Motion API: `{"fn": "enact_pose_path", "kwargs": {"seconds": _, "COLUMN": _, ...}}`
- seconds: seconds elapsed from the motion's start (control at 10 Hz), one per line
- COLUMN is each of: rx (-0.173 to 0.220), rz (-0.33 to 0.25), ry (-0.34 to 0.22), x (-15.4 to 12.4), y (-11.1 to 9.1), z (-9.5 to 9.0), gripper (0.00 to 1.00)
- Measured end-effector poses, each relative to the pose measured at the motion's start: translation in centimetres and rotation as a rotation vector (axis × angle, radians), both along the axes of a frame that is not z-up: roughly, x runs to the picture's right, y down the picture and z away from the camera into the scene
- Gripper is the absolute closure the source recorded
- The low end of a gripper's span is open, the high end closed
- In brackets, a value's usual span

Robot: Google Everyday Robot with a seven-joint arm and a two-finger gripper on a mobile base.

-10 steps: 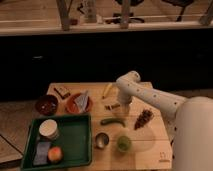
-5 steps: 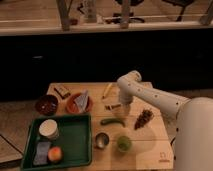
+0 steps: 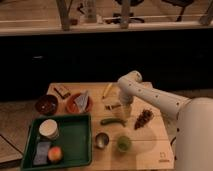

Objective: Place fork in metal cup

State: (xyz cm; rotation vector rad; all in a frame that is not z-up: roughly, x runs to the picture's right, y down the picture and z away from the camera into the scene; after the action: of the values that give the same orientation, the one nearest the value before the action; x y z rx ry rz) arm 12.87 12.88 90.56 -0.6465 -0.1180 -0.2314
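The metal cup (image 3: 102, 140), small and shiny with a dark inside, stands near the front of the wooden table (image 3: 150, 145), just right of the green tray. My gripper (image 3: 123, 111) points down over the middle of the table, behind and to the right of the cup, with the white arm bending in from the right. A small thin thing (image 3: 112, 106) lies just left of the gripper; I cannot tell whether it is the fork. No other fork shows.
A light green cup (image 3: 123, 143) stands right of the metal cup. A green vegetable (image 3: 113, 121), grapes (image 3: 143, 118) and a banana (image 3: 107, 90) lie around the gripper. An orange plate (image 3: 75, 106) and brown bowl (image 3: 46, 104) sit left. The green tray (image 3: 75, 145) holds a beige cup (image 3: 48, 128).
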Motion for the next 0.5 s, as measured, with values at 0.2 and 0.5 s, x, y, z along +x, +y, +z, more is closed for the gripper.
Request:
{"fn": "enact_pose_path", "kwargs": {"seconds": 0.2, "rx": 0.002, "rz": -0.003, "ry": -0.011, "x": 0.1, "y": -0.2, "z": -0.1, "gripper": 0.2}}
{"fn": "enact_pose_path", "kwargs": {"seconds": 0.5, "rx": -0.012, "rz": -0.039, "ry": -0.07, "x": -1.7, "y": -0.6, "z": 0.4, "gripper": 0.2}}
